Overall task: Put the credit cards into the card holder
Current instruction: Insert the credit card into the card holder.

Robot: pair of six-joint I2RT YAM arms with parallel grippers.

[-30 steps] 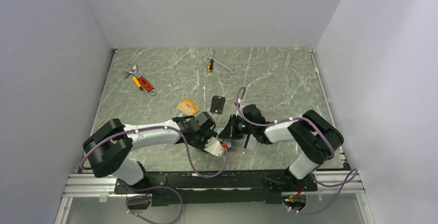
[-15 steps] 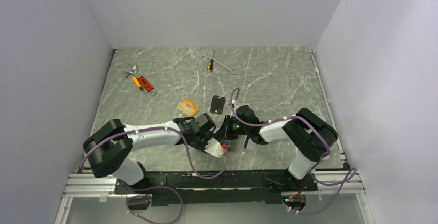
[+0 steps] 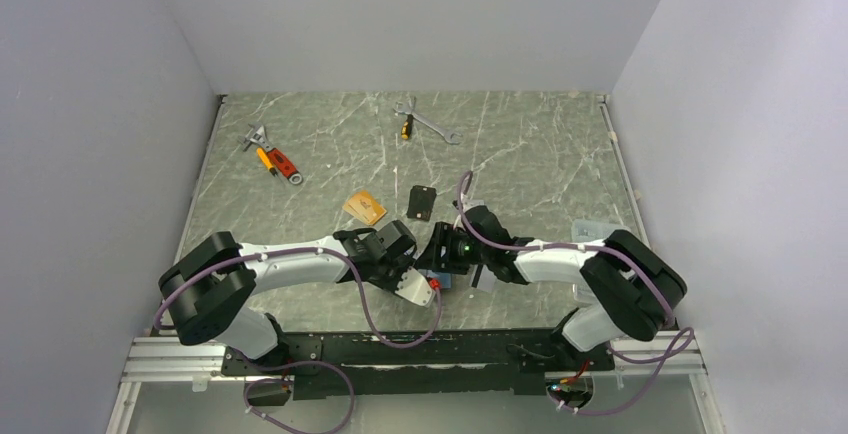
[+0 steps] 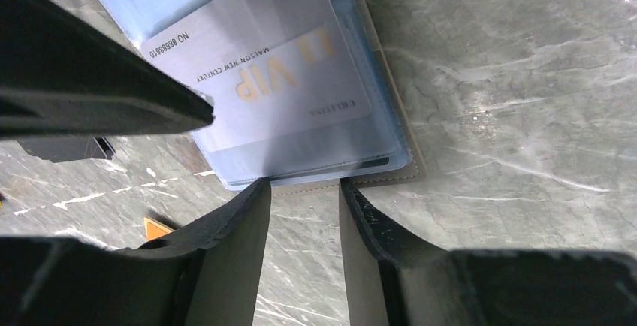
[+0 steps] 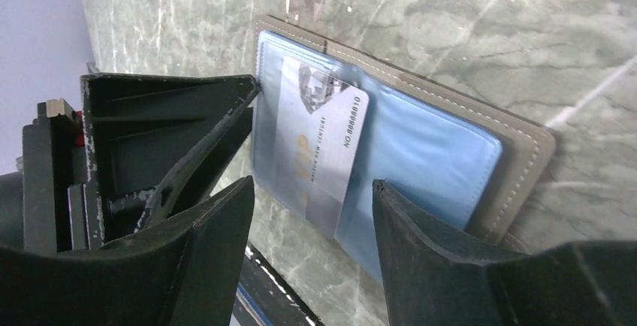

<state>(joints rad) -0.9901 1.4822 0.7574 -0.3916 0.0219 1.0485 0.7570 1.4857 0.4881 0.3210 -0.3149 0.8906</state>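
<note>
**Card holder** [image 5: 451,153]: taupe-grey, lying open and flat on the desk [image 3: 520,154], light blue inside facing up. It sits directly ahead of both sets of jaws, which meet over it from opposite sides. In the left wrist view its stitched near edge lies just past the left fingertips. In the right wrist view it spans the gap between the right fingers and runs on beyond them.

**Silver-grey card** [image 4: 278,78]: gold "VIP" lettering, partway into a clear pocket of the holder, one end outside the pocket. It is ahead of the left jaws and in line with the gap of the right jaws.

**Left jaws:** partly apart, fingers [image 4: 233,251] either side of a strip of bare desk, nothing held. Whether the tips touch the holder's edge cannot be told.

**Right jaws:** wide apart, fingers [image 5: 428,251] clear of the card, nothing held.

**Orange card** [image 3: 363,206]: flat on the desk, near the left jaws on their far side, apart from the holder.

**Black card** [image 3: 423,201]: flat on the desk, just beyond the right jaws, beside the orange card.

**Other items:** red-handled wrench, an orange-handled tool beside it and a steel spanner [image 3: 427,124], all well apart from the jaws, toward the far edge of the desk.
</note>
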